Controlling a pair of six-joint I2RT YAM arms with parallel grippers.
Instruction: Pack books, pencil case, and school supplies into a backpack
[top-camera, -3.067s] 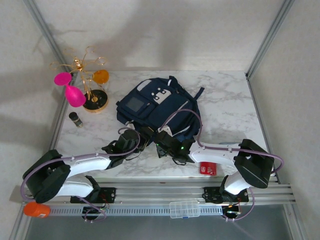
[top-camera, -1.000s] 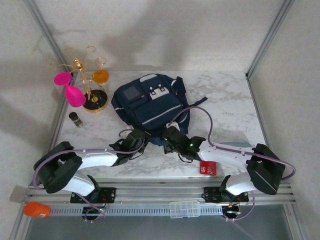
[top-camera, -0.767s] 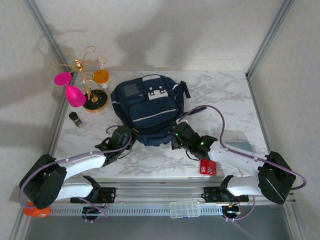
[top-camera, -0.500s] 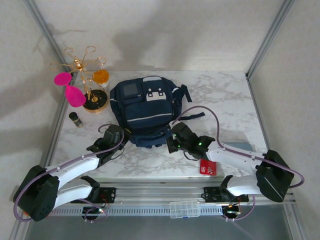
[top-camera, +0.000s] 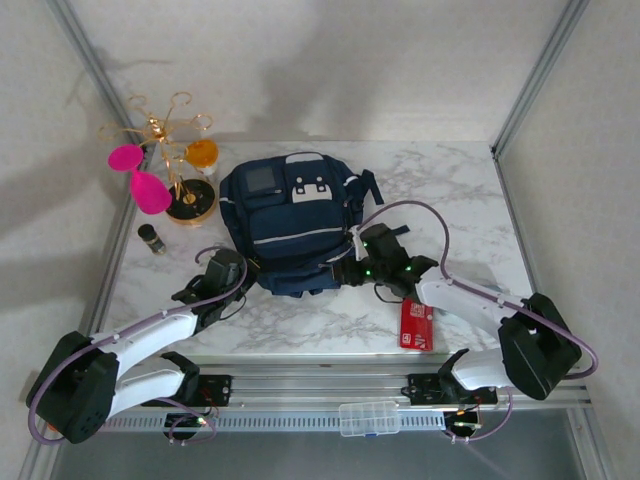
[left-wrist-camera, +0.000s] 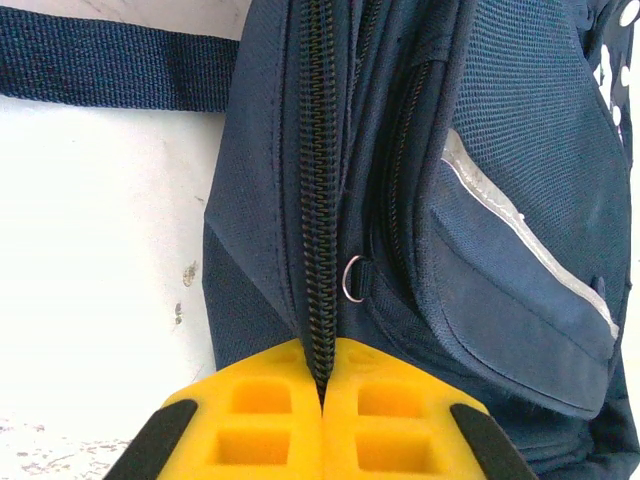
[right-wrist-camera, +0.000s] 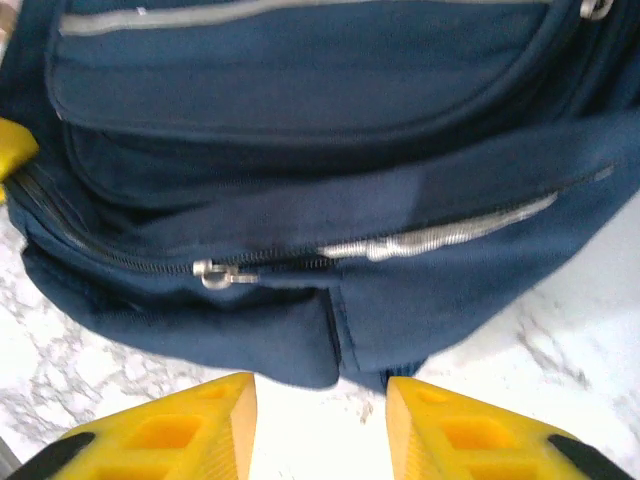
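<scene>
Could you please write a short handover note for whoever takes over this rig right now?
Left gripper: shut, pinching the backpack at its zip seam, near left corner.
Right gripper: open, empty, just short of the bag's near right edge.
Backpack lies mid-table, front up; the zip facing the right gripper looks partly open.
A red flat packet lies near the front edge of the table.
Done: cannot tell what is packed inside.
Left: confirm the books are in, pack the red packet if it belongs.
</scene>
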